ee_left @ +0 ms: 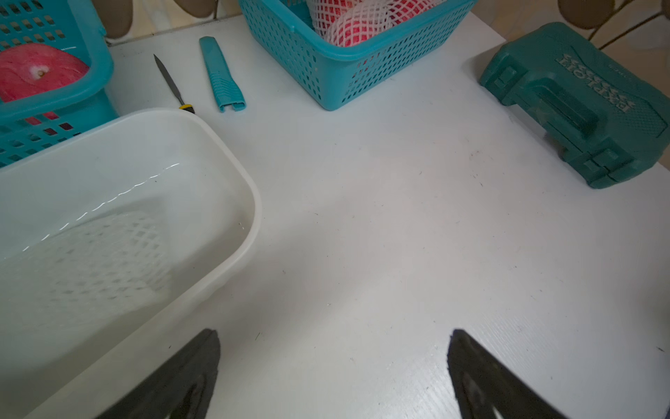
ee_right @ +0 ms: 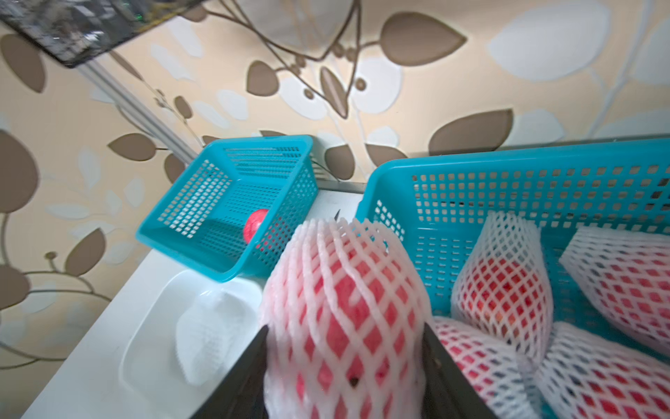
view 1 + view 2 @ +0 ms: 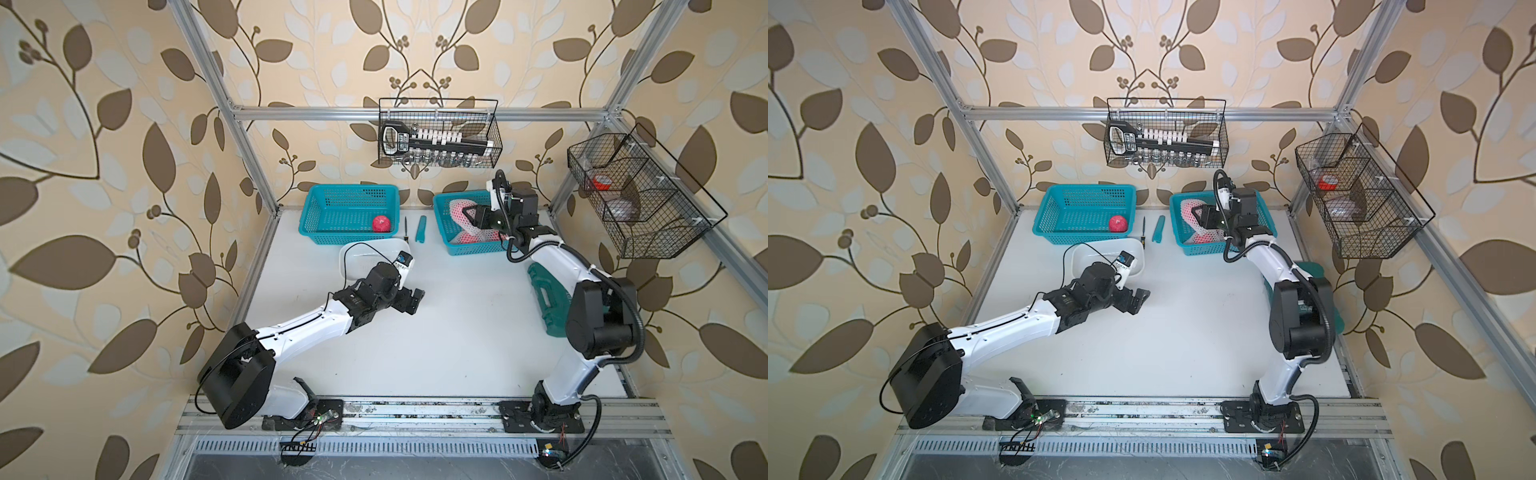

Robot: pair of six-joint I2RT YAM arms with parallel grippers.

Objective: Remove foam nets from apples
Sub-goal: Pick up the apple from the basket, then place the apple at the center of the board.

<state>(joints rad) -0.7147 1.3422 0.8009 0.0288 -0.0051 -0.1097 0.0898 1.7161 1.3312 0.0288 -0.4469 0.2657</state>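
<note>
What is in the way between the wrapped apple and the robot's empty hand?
Nothing visible, except maybe the teal basket's wall. The right hand grips the netted apple at that basket, and the left hand hovers open above the table.

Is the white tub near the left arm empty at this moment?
No: the left wrist view shows a loose foam net, with no apple in it, lying on the floor of the white tub.
</note>
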